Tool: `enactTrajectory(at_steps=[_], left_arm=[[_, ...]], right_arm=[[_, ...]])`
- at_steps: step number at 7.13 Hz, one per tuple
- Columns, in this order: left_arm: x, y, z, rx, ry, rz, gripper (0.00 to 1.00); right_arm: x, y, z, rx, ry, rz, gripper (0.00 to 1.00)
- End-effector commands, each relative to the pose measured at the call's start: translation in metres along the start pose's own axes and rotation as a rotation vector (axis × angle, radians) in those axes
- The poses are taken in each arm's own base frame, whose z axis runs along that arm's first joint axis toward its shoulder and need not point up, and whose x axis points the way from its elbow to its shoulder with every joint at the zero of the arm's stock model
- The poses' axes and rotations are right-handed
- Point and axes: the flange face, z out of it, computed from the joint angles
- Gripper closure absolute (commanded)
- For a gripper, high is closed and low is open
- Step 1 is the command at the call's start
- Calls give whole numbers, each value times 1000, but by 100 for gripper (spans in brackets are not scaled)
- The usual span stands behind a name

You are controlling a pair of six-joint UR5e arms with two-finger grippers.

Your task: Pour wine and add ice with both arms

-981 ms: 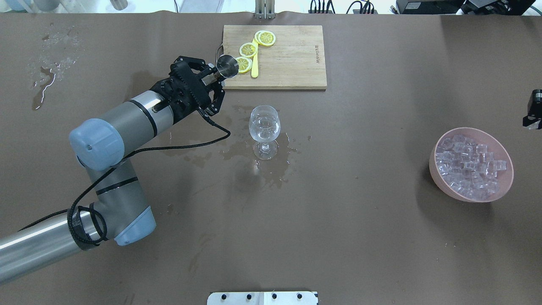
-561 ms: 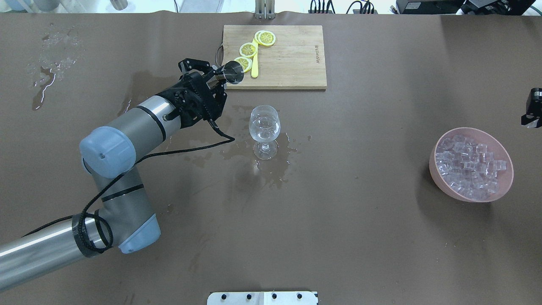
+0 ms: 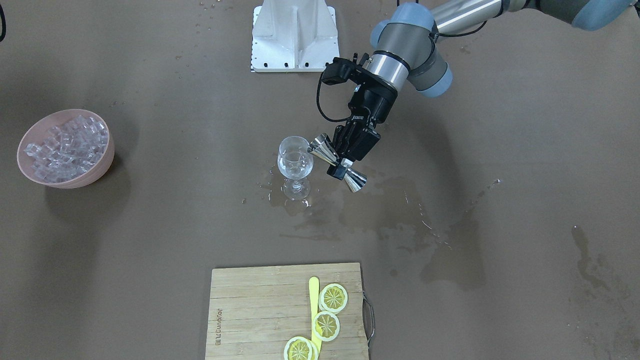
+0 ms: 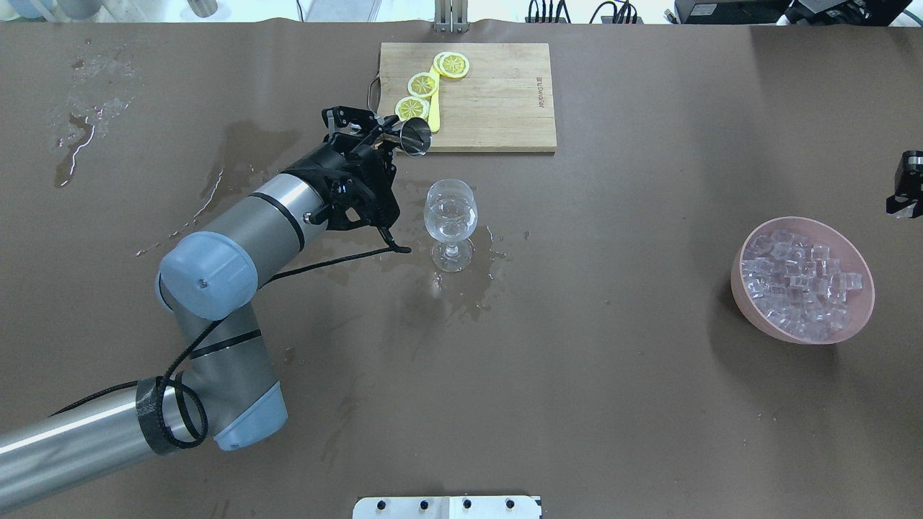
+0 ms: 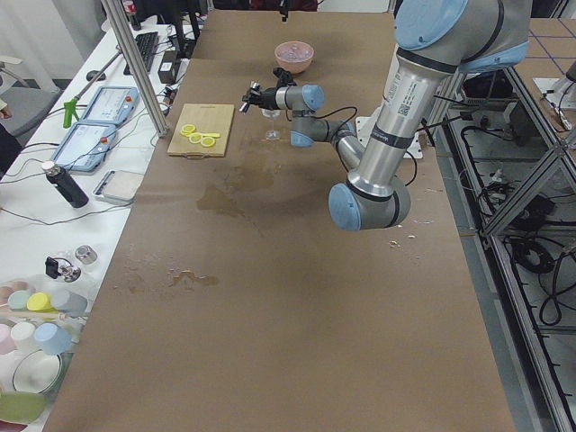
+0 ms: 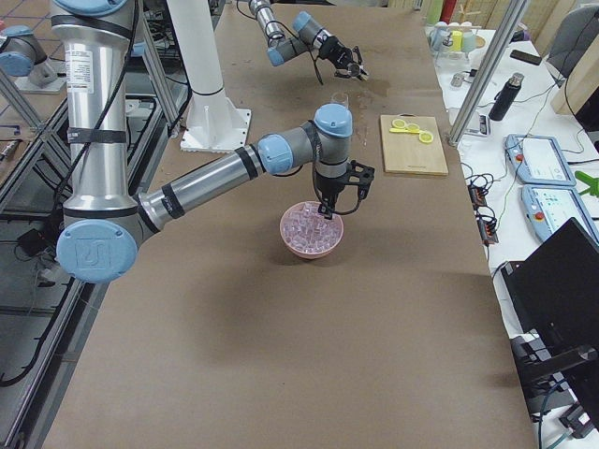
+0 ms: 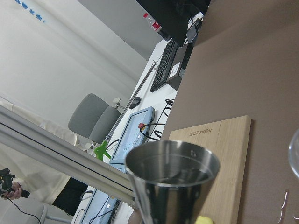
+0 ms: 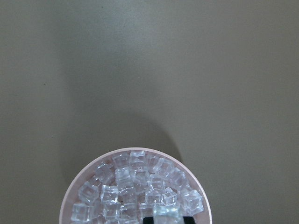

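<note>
My left gripper point(image 3: 345, 157) point(image 4: 386, 138) is shut on a steel jigger point(image 3: 322, 149) point(image 4: 416, 137), held tilted with one mouth close to the rim of the stemmed glass point(image 3: 296, 162) point(image 4: 451, 213). The glass stands upright with a little clear wine in its bowl. The left wrist view shows liquid in the jigger point(image 7: 173, 177). A pink bowl point(image 4: 743, 277) point(image 3: 107, 150) holds many ice cubes point(image 4: 804, 277) point(image 8: 135, 186). My right gripper point(image 4: 907, 196) point(image 6: 327, 208) hovers above the bowl; its black fingertips point(image 8: 182, 220) appear closed on one ice cube point(image 8: 166, 210).
Wet puddles point(image 4: 461, 288) spread around the glass foot. A wooden cutting board point(image 4: 505, 108) point(image 3: 250, 310) with lemon slices point(image 4: 422, 85) and a yellow stick lies beyond the glass. The white robot base point(image 3: 295, 35) stands at the near edge.
My left arm has moved the jigger only slightly, mainly turning it. The right gripper has barely moved.
</note>
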Motion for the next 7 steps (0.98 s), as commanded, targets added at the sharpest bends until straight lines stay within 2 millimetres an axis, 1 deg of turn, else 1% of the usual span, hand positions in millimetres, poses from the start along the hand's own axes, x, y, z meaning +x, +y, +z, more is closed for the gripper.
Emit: enactTrajectory(at_steps=[1,2,3,4,7], left_arm=[[15,-7,-5,-5,-11,57,100],[27,-14,-8,-7,-17,107,100],[36,-17,-10,-18,-22,145,100],[39,-21,-11,-37,-41,193,100],[39,-19,-10,-70,-56,288,100]], right_arm=[[0,1,0,0,1,0,90],[1,1,0,-1,1,1,90],[2,2,0,-2,0,1,90],[3,3,0,-3,1,2,90],[0,1,-1,2,1,-1,91]])
